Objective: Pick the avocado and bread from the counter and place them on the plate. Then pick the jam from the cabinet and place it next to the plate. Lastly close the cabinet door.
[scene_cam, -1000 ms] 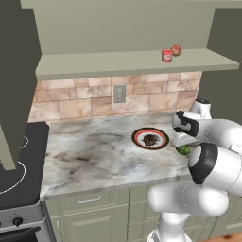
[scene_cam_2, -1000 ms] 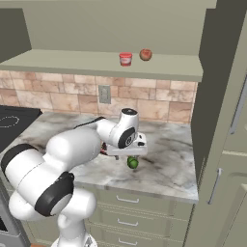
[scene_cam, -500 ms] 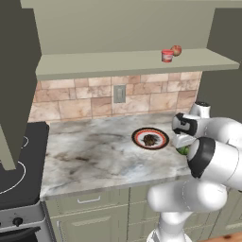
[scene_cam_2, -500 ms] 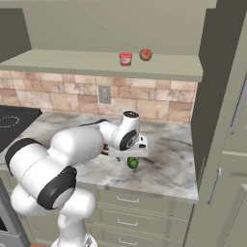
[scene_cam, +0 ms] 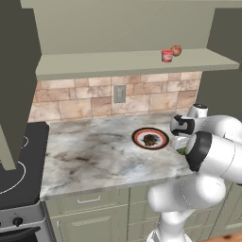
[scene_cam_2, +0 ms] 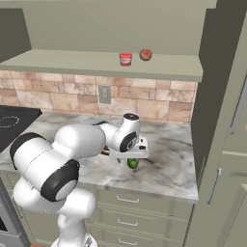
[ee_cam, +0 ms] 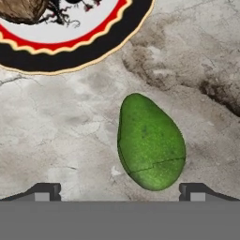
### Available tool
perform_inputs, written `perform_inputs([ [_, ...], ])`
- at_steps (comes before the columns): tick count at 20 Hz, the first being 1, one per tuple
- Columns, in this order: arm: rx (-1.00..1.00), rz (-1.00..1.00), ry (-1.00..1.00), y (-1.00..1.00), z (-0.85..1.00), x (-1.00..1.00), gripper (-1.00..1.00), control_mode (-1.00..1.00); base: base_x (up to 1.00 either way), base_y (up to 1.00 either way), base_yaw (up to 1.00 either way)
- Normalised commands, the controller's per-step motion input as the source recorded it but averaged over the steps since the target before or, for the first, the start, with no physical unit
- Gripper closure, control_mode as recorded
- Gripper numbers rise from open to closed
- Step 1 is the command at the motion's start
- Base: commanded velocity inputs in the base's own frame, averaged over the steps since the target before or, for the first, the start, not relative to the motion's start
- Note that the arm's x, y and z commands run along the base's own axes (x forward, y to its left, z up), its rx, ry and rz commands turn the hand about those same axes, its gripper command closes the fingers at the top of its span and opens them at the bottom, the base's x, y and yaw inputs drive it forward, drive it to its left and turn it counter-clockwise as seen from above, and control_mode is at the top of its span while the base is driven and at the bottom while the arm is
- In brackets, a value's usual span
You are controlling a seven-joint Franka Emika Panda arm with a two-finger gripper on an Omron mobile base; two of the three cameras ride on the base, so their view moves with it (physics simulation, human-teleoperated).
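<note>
Gripper over avocado, jaws wide, nothing held.

From the hand view, left to right, I see the plate (ee_cam: 70, 56) at upper left with the bread (ee_cam: 21, 10) on it, then the avocado (ee_cam: 150, 143) lying on the counter (ee_cam: 56, 136) just beside the rim, between the open gripper (ee_cam: 119, 190) tips. The jam (scene_cam: 167, 56) sits on the cabinet (scene_cam: 118, 64) shelf.

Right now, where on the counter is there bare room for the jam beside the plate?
The widest bare patch on the counter runs from the plate toward the stove. The strip between plate and backsplash is also bare. The plate's other side is crowded: the avocado lies there under the open fingers.
</note>
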Motion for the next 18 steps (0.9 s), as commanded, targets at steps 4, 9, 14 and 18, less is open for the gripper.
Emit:
perform_inputs([
  [4,0.00,0.00,0.00,-0.02,-0.10,0.08,-1.00,-1.00,0.00,0.00,0.00],
  [9,0.00,0.00,0.00,-0.03,-0.07,0.08,-1.00,-1.00,0.00,0.00,0.00],
  [14,0.00,0.00,0.00,-0.07,-0.03,0.08,-1.00,-1.00,0.00,0.00,0.00],
  [18,0.00,0.00,0.00,-0.05,-0.03,0.07,-1.00,-1.00,0.00,0.00,0.00],
])
